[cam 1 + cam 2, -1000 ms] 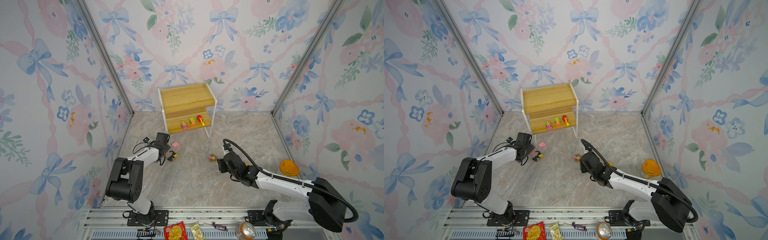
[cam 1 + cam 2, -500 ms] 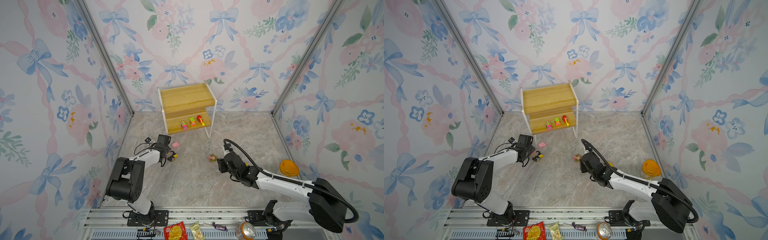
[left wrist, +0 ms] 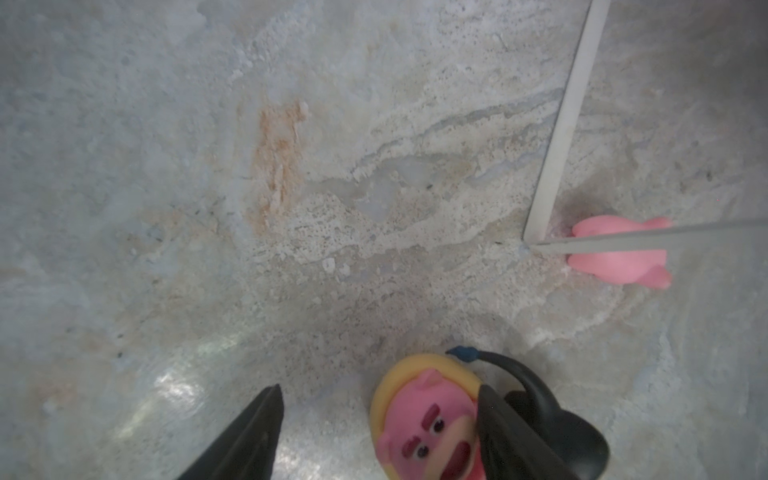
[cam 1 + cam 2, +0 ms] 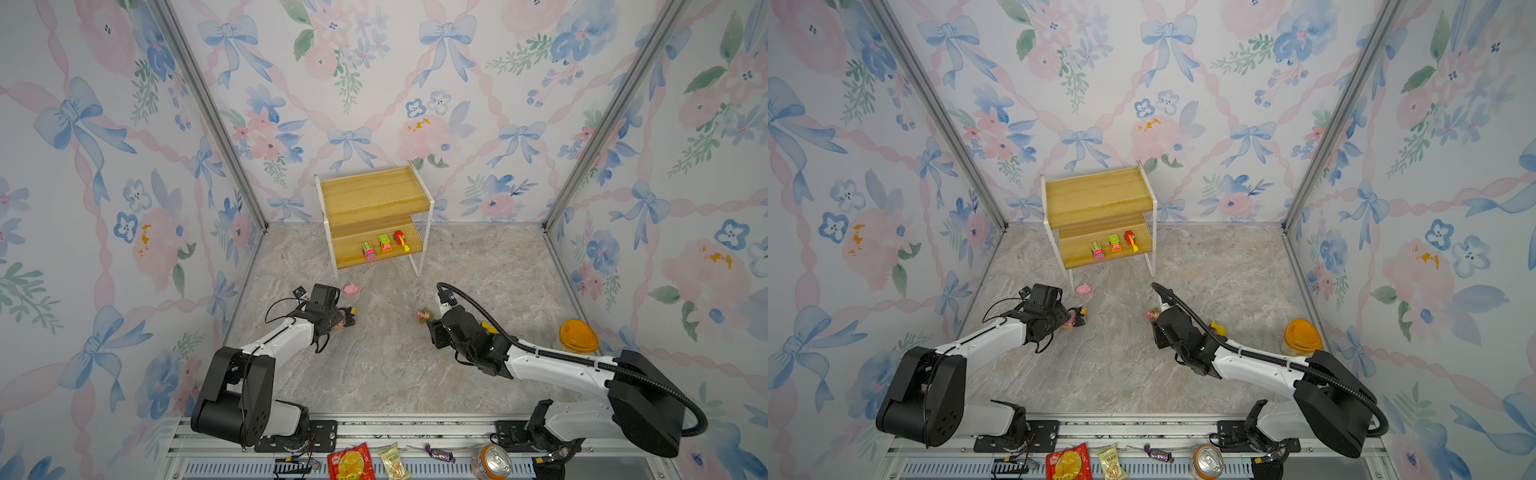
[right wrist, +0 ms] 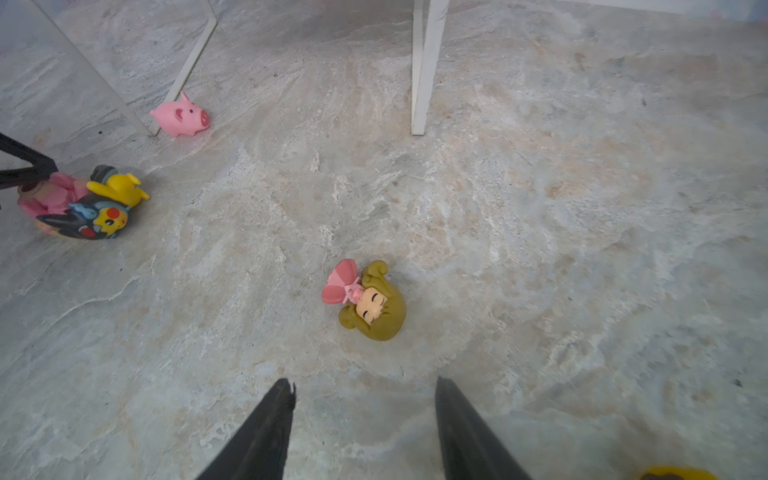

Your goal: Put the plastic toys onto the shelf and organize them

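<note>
Pink car [image 4: 368, 250], green-orange car [image 4: 385, 243] and red car [image 4: 400, 239] line the lower board of the shelf [image 4: 374, 195]; on the worktop [image 4: 386, 365], left jaws gape around the round pink figure [image 3: 424, 428], right jaws hang released, empty, before the pink-dress doll [image 5: 365, 301]

Pink pig [image 5: 180, 118], yellowish shelf [image 4: 374, 195]

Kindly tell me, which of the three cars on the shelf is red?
The rightmost car on the shelf; the middle car is green-orange, the left car pink.
</note>
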Available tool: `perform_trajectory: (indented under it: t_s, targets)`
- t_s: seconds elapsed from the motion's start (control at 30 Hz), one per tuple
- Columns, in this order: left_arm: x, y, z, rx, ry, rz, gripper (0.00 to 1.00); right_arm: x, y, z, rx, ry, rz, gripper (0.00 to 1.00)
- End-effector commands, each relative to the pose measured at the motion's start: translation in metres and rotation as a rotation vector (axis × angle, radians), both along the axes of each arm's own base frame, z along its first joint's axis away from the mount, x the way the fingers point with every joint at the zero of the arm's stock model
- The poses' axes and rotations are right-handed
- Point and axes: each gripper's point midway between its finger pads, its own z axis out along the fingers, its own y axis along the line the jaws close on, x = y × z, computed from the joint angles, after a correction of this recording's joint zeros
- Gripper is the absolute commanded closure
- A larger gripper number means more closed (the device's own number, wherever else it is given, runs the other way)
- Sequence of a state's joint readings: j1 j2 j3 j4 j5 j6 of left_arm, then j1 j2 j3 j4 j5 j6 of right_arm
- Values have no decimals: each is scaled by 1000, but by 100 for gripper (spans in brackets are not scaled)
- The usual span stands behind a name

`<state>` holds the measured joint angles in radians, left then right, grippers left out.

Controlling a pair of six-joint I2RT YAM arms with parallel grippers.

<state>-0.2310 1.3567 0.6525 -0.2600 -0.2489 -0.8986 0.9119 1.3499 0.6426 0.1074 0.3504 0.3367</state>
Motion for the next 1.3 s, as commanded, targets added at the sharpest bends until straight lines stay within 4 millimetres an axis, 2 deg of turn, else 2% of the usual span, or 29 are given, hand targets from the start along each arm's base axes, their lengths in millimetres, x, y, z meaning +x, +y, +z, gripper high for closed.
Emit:
perform_trajectory:
  t_s: [0.0,0.07,0.13,0.27,0.4,0.57,0.7,0.9,1.1,1.27]
  targets:
    - [13,0,43,17,-65,-61,19,-3,52,28,27,-79,241,42]
    - [19,6,61,11,-105,-59,15,-11,79,34,14,-101,390,42]
    - [22,15,70,1,-120,-54,13,-16,104,38,8,-117,502,42]
    - [25,37,67,-11,-104,-25,10,-23,157,45,5,-139,722,42]
    - [26,54,54,-50,-64,-2,8,-26,200,19,-66,-115,894,42]
    - [33,65,44,-109,-36,-29,6,-25,237,-4,-107,-132,1026,40]
    - [39,62,41,-159,-46,-61,4,-17,259,-13,-120,-165,1066,34]
    - [43,61,43,-175,-72,-90,2,-3,282,-21,-122,-204,1081,25]
    - [39,59,37,-209,-83,-85,2,2,298,-35,-143,-196,1116,25]
    - [39,64,43,-218,-113,-65,2,8,305,-48,-175,-172,1136,26]
